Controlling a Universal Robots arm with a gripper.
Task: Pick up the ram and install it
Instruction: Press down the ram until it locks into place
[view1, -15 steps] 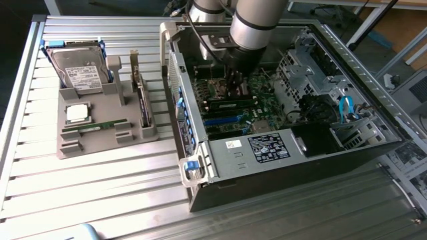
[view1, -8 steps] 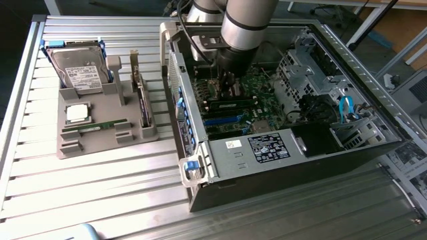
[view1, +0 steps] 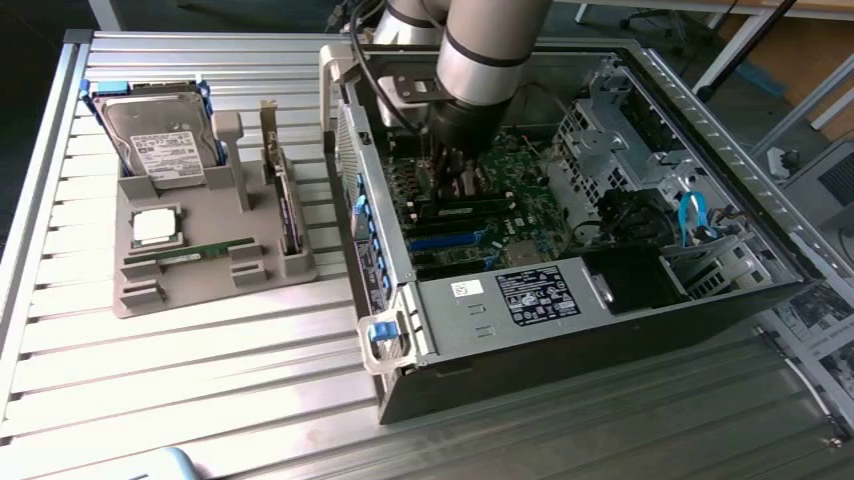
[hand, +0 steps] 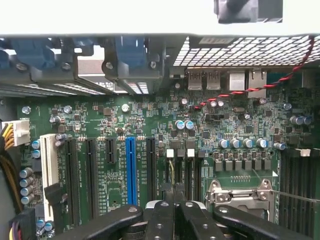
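Nearest to the wrist camera, the pincer (hand: 175, 210) is clenched, its black fingers (hand: 162, 220) pressed together with nothing visible between them, just above the green motherboard (hand: 150, 125). This board is a dense field of small capacitors, black and blue slots (hand: 131, 170) and a silver CPU socket (hand: 240, 192).

Farther out, in the exterior view, the arm (view1: 487, 50) reaches down into the open metal computer case (view1: 534, 300). The ram (view1: 200, 250) lies well apart from it, on its long edge in a groove of the grey plastic holder (view1: 174, 285) on the ribbed metal worktop (view1: 200, 370), just beside the silver CPU chip (view1: 156, 226) and in front of the hard drive (view1: 160, 140).

I judge the ram to be light, thin and stiff, but fragile; it is best taken by its long edges, away from the chips.
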